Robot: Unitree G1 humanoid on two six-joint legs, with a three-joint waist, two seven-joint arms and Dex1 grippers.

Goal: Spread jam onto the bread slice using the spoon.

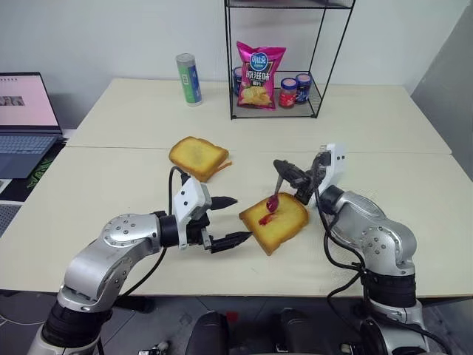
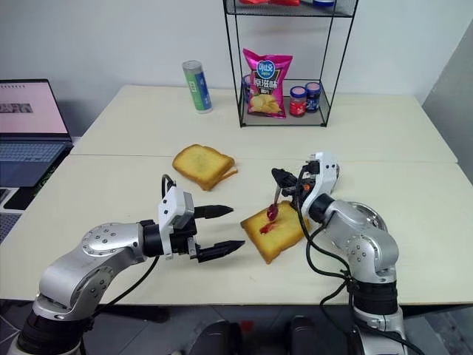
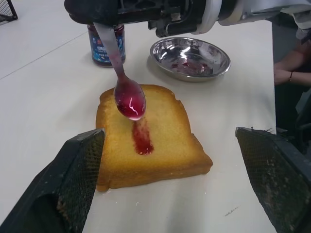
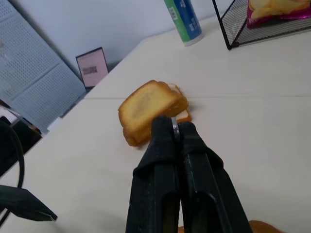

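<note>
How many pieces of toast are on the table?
2: the bread slice with a red jam smear lies under the spoon; the other toast lies farther back, to the left.

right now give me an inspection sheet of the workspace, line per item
surface: pale table, bare around the work area
job's things: bread slice flat on the table with one red jam streak; spoon loaded with jam, bowl just above the slice
clutter: second toast, steel dish with jam smears, jam jar, green can, wire rack holding a chip bag and lidded jars
grippers: left gripper jaws open, empty, beside the slice; right gripper jaws shut on the spoon
cables: black cables along both forearms
surroundings: laptop at the left, person's arm in the left wrist view
</note>
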